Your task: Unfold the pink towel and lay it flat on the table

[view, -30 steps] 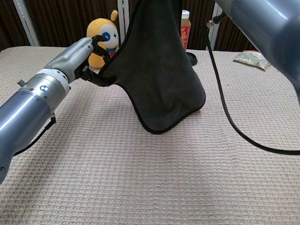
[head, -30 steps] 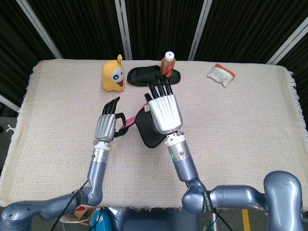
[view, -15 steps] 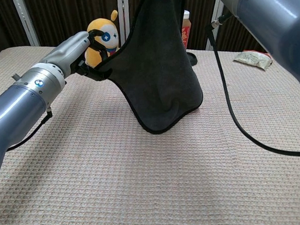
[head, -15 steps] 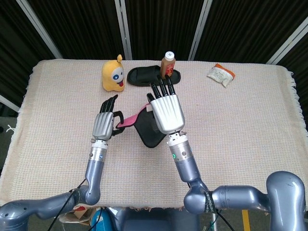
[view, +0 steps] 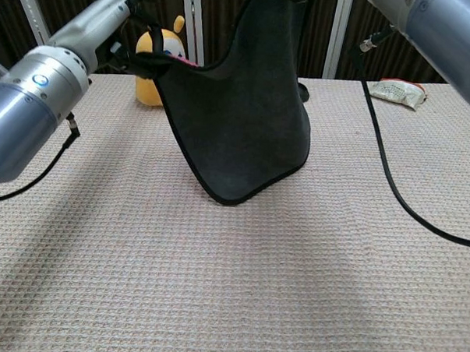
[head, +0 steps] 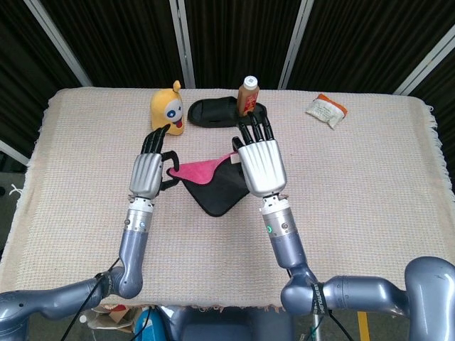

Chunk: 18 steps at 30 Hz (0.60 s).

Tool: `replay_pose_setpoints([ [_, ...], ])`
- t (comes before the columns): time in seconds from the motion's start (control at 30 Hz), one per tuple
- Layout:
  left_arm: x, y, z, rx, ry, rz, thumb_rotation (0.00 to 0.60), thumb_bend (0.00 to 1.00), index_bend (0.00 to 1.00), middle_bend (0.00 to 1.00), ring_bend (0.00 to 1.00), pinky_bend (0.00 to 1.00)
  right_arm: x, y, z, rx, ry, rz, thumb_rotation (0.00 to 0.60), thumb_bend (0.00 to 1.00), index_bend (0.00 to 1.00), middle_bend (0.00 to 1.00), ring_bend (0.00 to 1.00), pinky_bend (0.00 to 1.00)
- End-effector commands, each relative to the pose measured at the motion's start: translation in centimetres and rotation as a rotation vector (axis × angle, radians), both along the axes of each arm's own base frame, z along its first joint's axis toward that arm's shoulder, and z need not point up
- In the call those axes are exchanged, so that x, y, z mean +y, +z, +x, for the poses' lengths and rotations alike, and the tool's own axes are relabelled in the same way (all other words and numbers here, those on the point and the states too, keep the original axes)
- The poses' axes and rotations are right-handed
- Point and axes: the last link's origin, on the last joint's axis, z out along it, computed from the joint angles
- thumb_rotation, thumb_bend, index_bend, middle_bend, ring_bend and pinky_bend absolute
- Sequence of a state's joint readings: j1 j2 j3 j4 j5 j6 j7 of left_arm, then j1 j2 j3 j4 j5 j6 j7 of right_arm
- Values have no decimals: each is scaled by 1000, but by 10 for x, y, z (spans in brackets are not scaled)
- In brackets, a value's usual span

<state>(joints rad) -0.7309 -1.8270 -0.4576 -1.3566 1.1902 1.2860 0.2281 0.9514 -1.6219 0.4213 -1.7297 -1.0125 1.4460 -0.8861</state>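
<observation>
The towel (head: 211, 183), pink on top and dark underneath, hangs stretched between my two hands above the middle of the table. My left hand (head: 148, 170) grips its left corner and my right hand (head: 261, 165) grips its right corner. In the chest view the towel's dark side (view: 239, 122) faces the camera. It droops to a rounded lower edge that touches or nearly touches the tablecloth. My left hand (view: 101, 26) holds the corner high at the left. The top edge of that view cuts off the right hand.
Behind the towel stand a yellow plush toy (head: 167, 110), a flat black object (head: 213, 112) and a brown bottle (head: 248, 94). A snack packet (head: 326, 110) lies at the back right. A beige woven cloth (head: 355, 185) covers the table.
The left hand has risen and both hands have moved apart, the left one further left. The towel is now pulled wider between them and more of its pink side shows.
</observation>
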Motion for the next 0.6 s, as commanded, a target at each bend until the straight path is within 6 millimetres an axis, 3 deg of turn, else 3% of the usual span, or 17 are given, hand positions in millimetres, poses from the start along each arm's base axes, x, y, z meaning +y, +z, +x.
replay_pose_setpoints([
  [0.03, 6, 17, 9, 9, -24, 39, 600, 541, 669, 25, 0, 0, -3, 1, -13, -7, -27, 13, 600, 499, 647, 291, 125, 113],
  [0.6, 30, 34, 39, 77, -28, 68, 600, 541, 674, 34, 0, 0, -20, 8, -48, -59, -59, 36, 600, 499, 656, 296, 125, 113],
])
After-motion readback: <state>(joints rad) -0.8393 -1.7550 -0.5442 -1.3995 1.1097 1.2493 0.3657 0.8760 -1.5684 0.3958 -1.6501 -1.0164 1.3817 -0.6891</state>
